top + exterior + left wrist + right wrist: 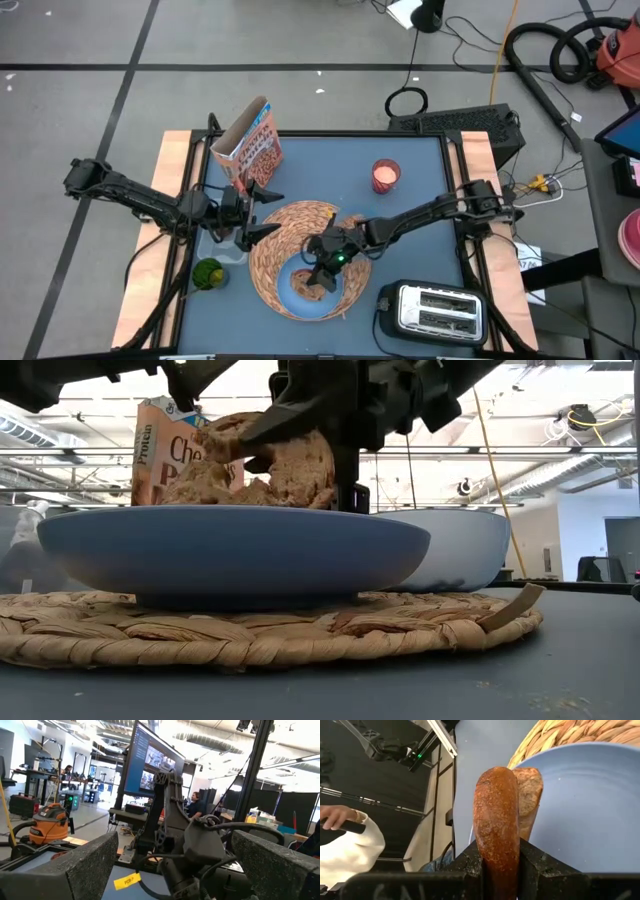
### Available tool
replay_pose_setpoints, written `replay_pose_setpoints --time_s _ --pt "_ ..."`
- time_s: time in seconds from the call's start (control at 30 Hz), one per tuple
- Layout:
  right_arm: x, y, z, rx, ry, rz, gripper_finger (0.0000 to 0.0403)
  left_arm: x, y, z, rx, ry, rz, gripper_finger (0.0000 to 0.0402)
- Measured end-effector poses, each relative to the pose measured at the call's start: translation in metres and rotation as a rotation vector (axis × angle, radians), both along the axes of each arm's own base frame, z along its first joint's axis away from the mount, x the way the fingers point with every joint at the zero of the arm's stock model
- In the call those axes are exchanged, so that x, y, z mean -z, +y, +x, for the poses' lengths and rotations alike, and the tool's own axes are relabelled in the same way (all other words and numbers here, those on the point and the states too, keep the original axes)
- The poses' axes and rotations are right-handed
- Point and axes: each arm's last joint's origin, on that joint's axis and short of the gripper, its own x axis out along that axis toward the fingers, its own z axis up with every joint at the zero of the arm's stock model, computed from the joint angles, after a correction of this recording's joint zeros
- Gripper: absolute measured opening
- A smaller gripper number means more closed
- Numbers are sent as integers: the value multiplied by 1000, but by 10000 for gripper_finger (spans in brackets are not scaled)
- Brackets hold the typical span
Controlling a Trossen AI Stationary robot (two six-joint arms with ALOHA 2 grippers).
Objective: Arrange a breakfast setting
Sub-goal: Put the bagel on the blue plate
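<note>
The right gripper [322,280] is over the light-blue plate [296,296], and its two fingers are squeezed tight on the brown ring-shaped bread [502,825]. In the right wrist view the bread stands on its edge between the dark fingers [470,862], with the plate just past it. In the low view the bread [270,468] sits at the plate's rim [230,550], and it looks like it is touching the plate, but that is hard to tell from here. The plate rests on the round woven straw placemat [290,228], near the front middle of the table [420,230]. The left gripper [262,213] hangs at the left edge of the placemat, and its fingers [85,862] are spread apart with nothing between them. The orange-brown cereal box [250,145] stands at the back left of the table. A small red glass [386,175] stands at the back right, well apart from the placemat. A green thing [209,273] sits at the front left. The chrome-and-black toaster [435,310] is at the front right corner. In the right wrist view, a person's hand [340,817] in a white sleeve shows beyond the table.
</note>
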Motion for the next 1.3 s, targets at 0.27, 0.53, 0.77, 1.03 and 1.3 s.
replay_pose_setpoints --time_s 0.27,0.53,0.77,1.03,1.3 --pt "8 -1 2 3 19 -5 59 0 0 0 0 0 0 395" --pt "8 -1 2 5 20 -6 59 0 0 0 0 0 0 395" --pt "8 -1 2 8 23 -2 59 0 0 0 0 0 0 395" --pt "8 -1 2 9 24 -1 59 0 0 0 1 0 -3 395" --pt "8 -1 2 8 25 0 59 2 0 1 1 24 0 395"
